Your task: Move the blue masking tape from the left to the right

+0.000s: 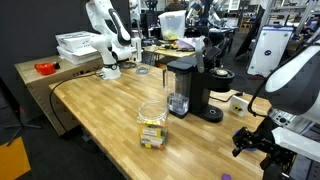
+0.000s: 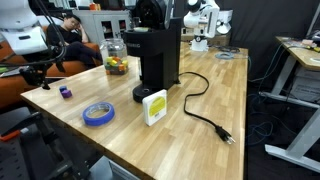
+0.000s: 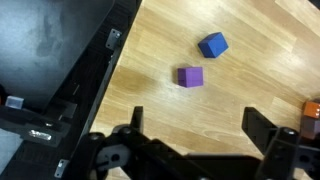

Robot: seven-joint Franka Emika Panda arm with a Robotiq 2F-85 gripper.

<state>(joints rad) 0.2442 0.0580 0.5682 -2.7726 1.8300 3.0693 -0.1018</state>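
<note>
The tape (image 2: 98,122), a flat blue open ring, is being borne by the counter (image 2: 170,150) between purple block (image 2: 66,92) and white box (image 2: 154,107). The claw (image 3: 195,120) is being held spread, empty.

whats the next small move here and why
Probably carry the open gripper across to above the blue masking tape: the wrist view shows a purple block and a blue block, not the ring, which lies flat and untouched.
</note>
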